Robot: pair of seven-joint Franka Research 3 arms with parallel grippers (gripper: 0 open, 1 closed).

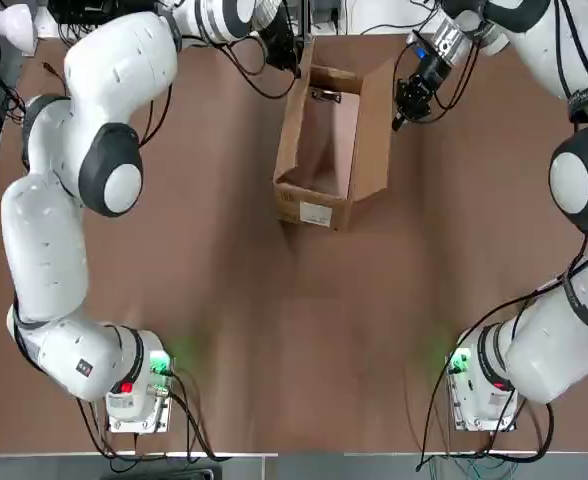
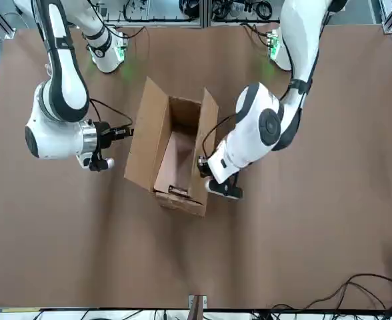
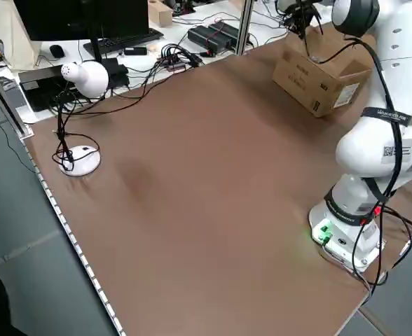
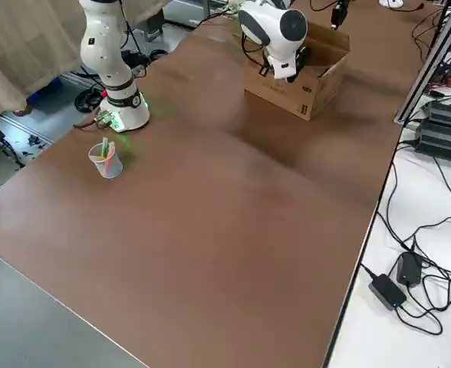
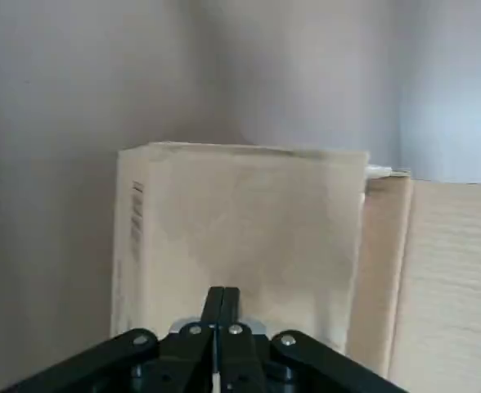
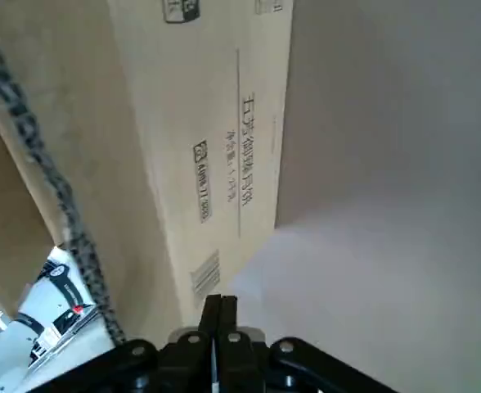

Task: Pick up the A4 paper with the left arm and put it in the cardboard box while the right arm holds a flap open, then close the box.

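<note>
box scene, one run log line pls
paper: inside cardboard box | flaps: open | left pincer: shut, outside box | right pincer: shut, beside flap

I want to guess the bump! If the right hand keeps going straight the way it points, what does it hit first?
Most likely the cardboard box. The right hand, fingers shut, points at the box's open side flap, just beside it, though the depth is unclear.

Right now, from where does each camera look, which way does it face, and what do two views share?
Top: overhead, looking down; both arms, cardboard box with A4 paper inside.
Front: across the table, facing the robot; left gripper and right gripper flank the box.
Left side: raised, diagonal; left arm, desk lamp.
Right side: raised, diagonal; right arm, cup.
Left wrist: shut fingers facing the box.
Right wrist: shut fingers beside the box's printed side.
Top and front share the open box and both grippers.
</note>
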